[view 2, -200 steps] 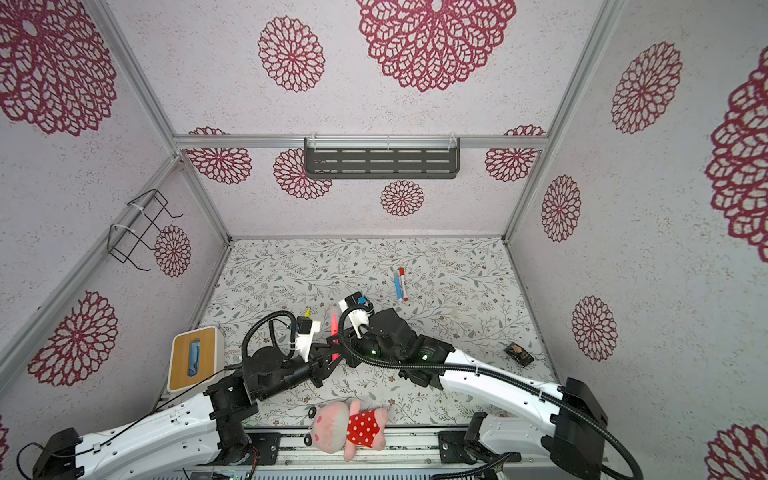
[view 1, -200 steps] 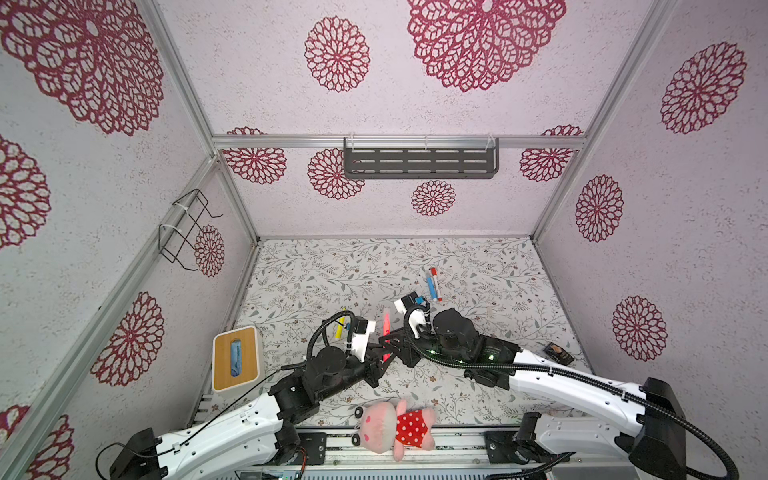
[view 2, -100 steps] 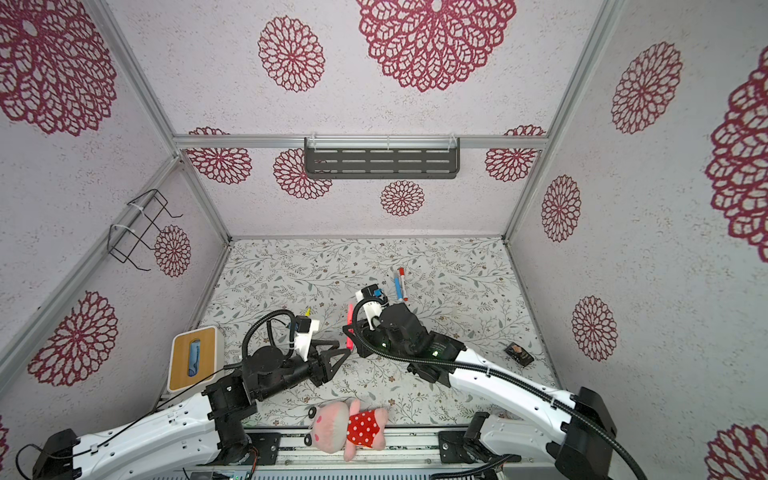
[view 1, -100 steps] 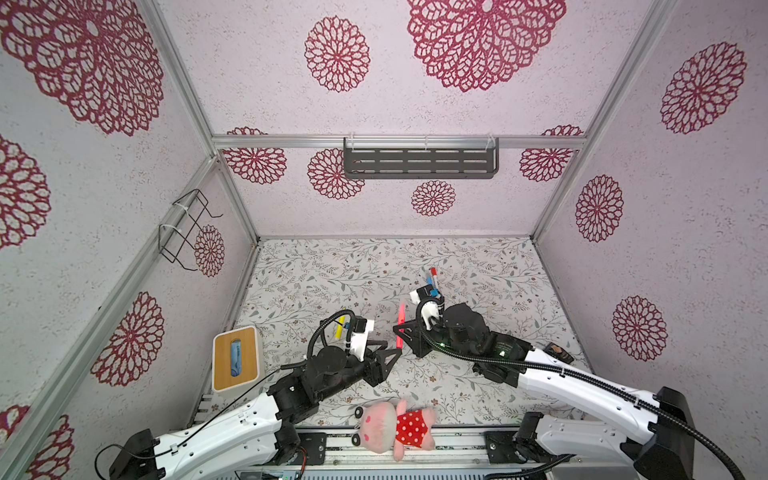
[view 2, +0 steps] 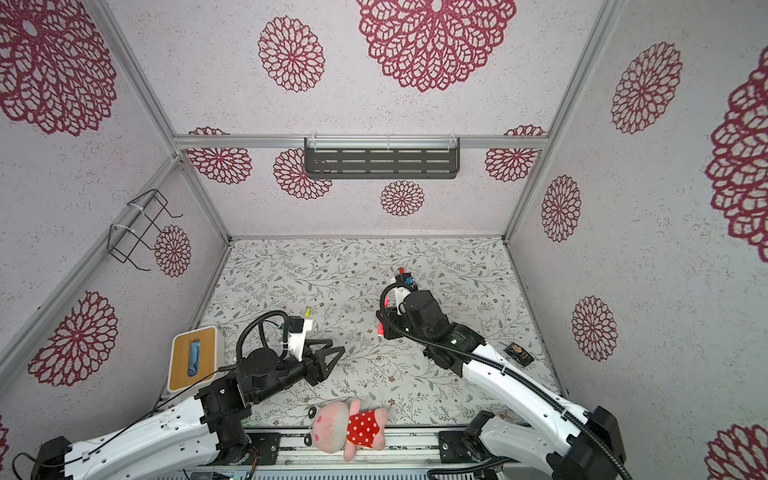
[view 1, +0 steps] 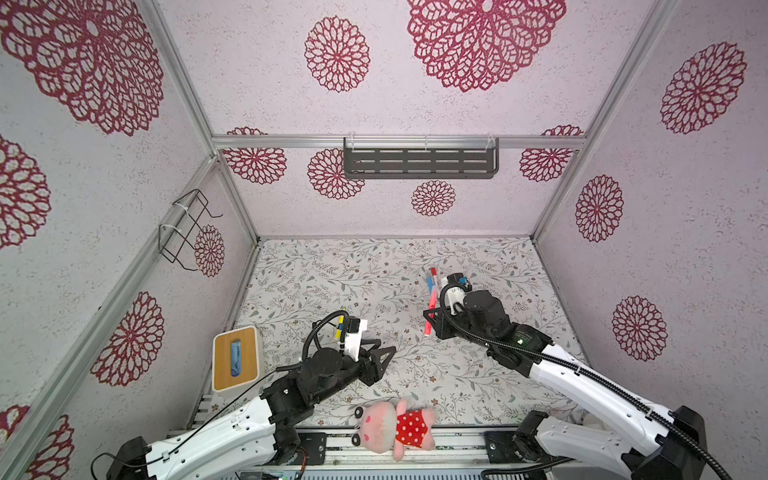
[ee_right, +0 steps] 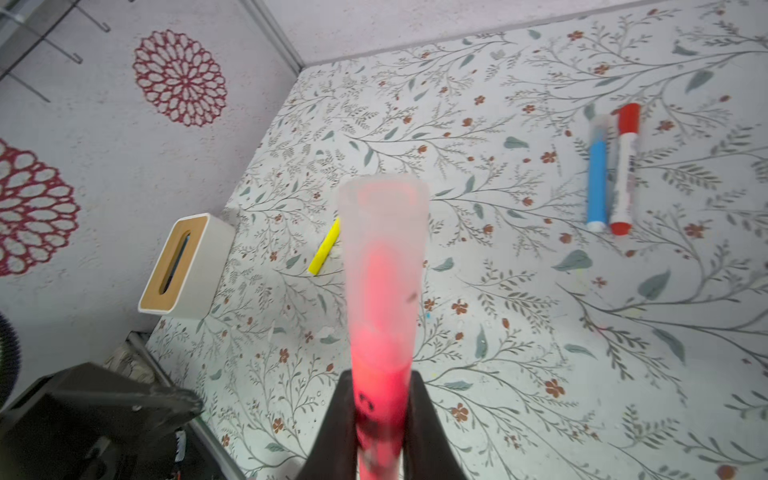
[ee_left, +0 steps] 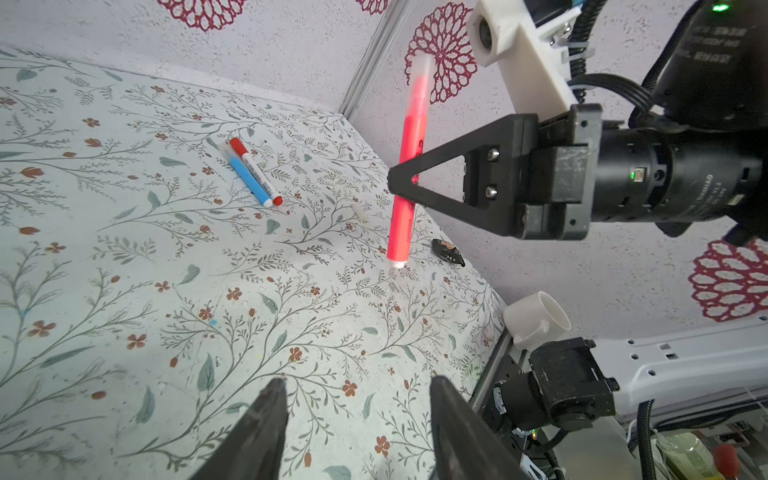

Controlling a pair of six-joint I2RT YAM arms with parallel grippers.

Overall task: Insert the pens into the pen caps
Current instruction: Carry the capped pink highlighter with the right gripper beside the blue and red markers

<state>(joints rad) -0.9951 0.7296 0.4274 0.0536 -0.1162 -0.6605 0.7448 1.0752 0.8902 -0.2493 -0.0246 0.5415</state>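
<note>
My right gripper (view 1: 428, 316) is shut on a pink-red pen (ee_right: 380, 316) and holds it nearly upright above the table. A translucent pen cap (ee_right: 382, 216) sits on the pen's upper end. In the left wrist view the same pen (ee_left: 409, 166) hangs clear of the floral table. My left gripper (ee_left: 359, 386) is open and empty, to the left of the right gripper (ee_left: 399, 187). A blue pen (ee_right: 597, 178) and a white pen with red ends (ee_right: 623, 166) lie side by side at the back. A yellow pen (ee_right: 325, 249) lies near the left arm.
A white tissue box with a wooden top (view 1: 235, 357) stands at the left edge. A pink plush toy (view 1: 395, 424) lies at the front rail. A small black object (view 2: 517, 353) rests by the right wall. A white mug (ee_left: 536, 320) sits near the right arm's base.
The left gripper opened and let go of the pink-red pen, then stayed nearly still. The right gripper carried the capped pen away to the back right.
</note>
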